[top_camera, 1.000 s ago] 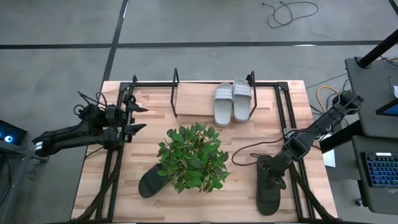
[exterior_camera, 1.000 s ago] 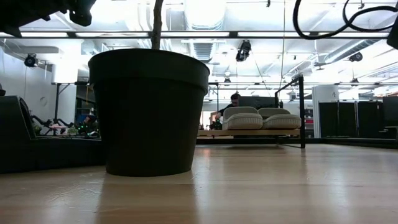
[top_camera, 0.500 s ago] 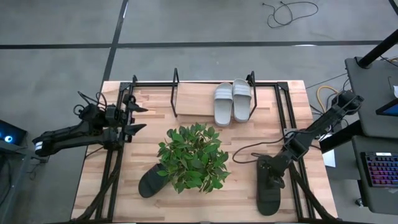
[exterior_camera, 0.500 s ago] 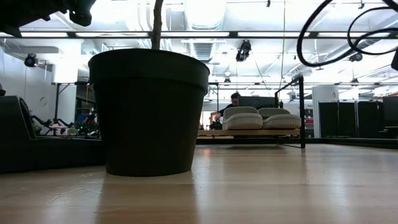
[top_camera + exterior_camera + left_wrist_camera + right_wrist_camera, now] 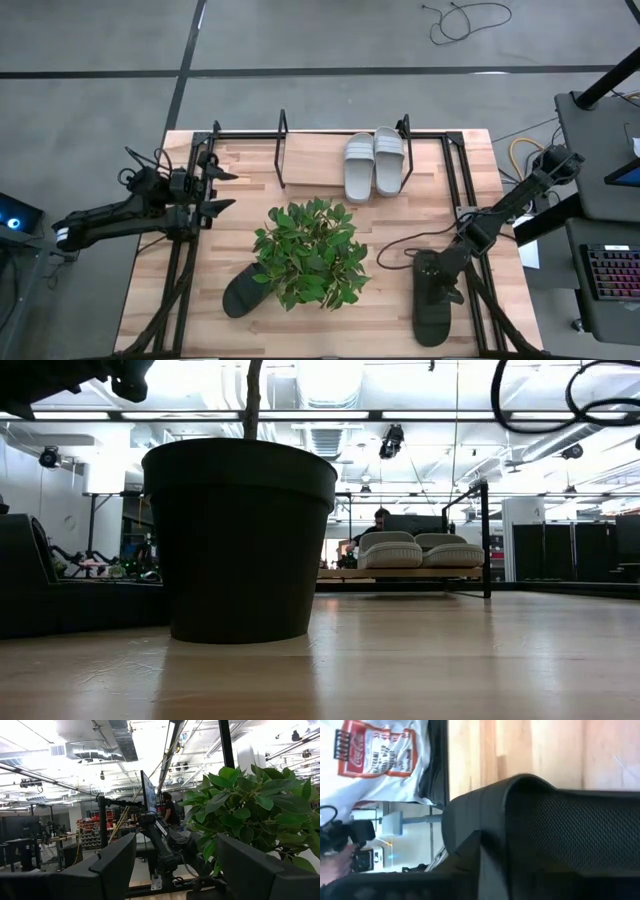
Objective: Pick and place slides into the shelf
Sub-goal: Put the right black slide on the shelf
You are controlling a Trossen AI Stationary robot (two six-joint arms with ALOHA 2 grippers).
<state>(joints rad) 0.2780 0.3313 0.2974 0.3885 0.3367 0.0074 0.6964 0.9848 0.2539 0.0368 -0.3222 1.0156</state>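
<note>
We count two grey slides [image 5: 374, 163] already in the shelf [image 5: 283, 148], upper centre. Two black slides [image 5: 434, 300] remain on the desk [image 5: 385, 320]. Our right hand [image 5: 437, 283] sits on the lower-right one, its grip unclear; the left hand [image 5: 218, 190] waits wide at left.

Pretty clearly a robotics lab or open-plan industrial workspace, not anyone's home. The wooden table [image 5: 330, 170] sits on a bare grey concrete floor [image 5: 320, 40] with dark seam lines and a loose cable [image 5: 465, 20] lying on it. Looking across the room you get exposed ceiling ducts [image 5: 95, 750], pipes and bright strip lighting (classic warehouse-style fit-out), plus shelving with red gear [image 5: 90, 827] in the back. A person [image 5: 170, 810] stands by a monitor [image 5: 148, 795], and a keyboard [image 5: 612, 272] sits on a side desk beside the rig.
</note>
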